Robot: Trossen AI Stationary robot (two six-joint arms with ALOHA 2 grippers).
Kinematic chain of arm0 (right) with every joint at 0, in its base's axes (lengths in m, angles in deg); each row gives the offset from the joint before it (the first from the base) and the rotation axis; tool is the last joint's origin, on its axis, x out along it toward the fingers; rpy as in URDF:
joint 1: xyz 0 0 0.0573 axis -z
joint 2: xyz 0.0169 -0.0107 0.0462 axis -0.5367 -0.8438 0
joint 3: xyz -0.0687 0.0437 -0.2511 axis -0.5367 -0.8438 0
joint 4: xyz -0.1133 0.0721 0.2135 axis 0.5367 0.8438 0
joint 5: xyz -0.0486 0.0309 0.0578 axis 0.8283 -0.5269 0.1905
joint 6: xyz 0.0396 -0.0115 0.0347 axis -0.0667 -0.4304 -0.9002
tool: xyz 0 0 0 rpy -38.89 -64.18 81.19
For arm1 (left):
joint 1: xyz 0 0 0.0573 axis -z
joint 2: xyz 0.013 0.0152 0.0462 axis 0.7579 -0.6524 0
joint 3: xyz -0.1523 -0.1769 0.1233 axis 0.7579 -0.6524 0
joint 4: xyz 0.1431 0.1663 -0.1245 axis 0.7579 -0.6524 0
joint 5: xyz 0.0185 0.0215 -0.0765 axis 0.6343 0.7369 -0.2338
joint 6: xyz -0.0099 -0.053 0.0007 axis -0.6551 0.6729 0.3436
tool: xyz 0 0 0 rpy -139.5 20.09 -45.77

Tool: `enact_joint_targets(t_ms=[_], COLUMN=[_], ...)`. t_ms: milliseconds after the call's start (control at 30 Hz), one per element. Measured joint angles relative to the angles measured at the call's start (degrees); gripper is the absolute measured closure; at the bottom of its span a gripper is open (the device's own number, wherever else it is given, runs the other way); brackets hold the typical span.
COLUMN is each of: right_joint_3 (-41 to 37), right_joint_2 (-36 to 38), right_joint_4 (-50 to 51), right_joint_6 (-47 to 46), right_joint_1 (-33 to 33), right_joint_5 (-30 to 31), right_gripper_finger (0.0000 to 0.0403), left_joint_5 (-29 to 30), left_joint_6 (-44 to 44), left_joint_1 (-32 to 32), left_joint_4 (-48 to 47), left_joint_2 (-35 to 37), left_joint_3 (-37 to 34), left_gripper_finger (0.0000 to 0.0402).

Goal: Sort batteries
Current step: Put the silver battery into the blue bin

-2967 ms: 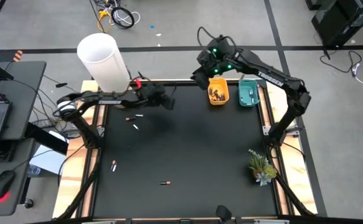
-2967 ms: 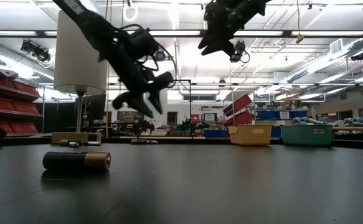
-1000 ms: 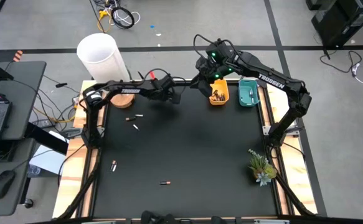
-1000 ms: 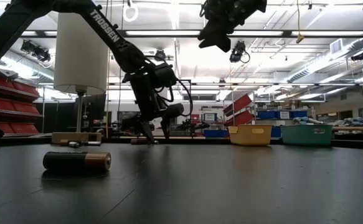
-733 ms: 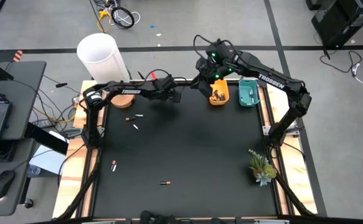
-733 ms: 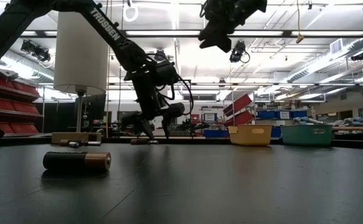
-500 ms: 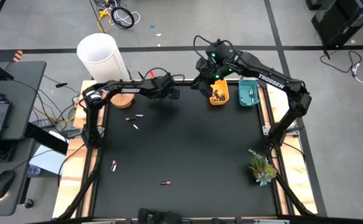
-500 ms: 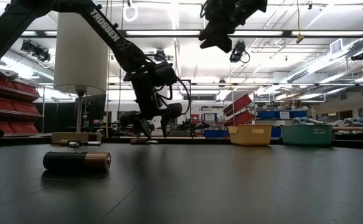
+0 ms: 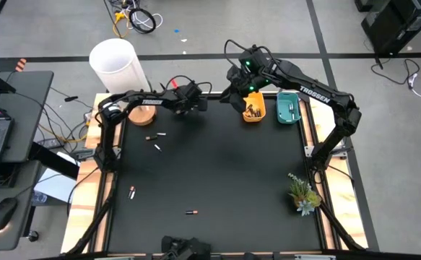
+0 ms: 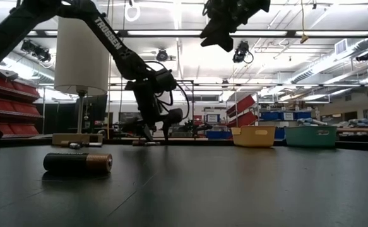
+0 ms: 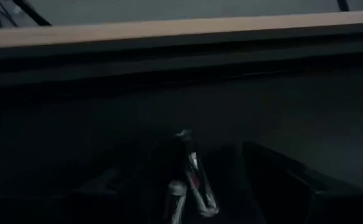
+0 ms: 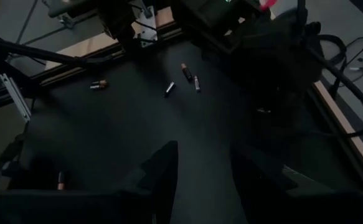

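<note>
Straddling battery [image 11: 190, 180] per wrist view only: left tool [image 9: 196, 103].

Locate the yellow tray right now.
In the high view the yellow tray sits at the table's far edge, right of centre, immediately left of the teal tray, with the right gripper hovering at its left side.

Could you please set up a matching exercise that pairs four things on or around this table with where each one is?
Things:
1. yellow tray
2. teal tray
3. small plant
4. white lamp

Places:
A. near the table's right edge, toward the front
B. back left corner
C. back edge, under the right end effector
D. back edge, nearest the right corner

Pairs: 1-C, 2-D, 3-A, 4-B
</note>
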Motion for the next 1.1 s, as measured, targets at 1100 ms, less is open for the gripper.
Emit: enact_joint_targets(t_ms=[1100], right_joint_3=[0.0], right_joint_2=[0.0], right_joint_4=[0.2], right_joint_6=[-0.7], right_joint_1=[0.2], right_joint_5=[-1.6], right_gripper_finger=[0.0247], left_joint_5=[-4.0], left_joint_6=[-12.0], left_joint_1=[1.0], left_joint_4=[-8.2], left_joint_2=[-0.4], left_joint_3=[3.2], left_gripper_finger=[0.0243])
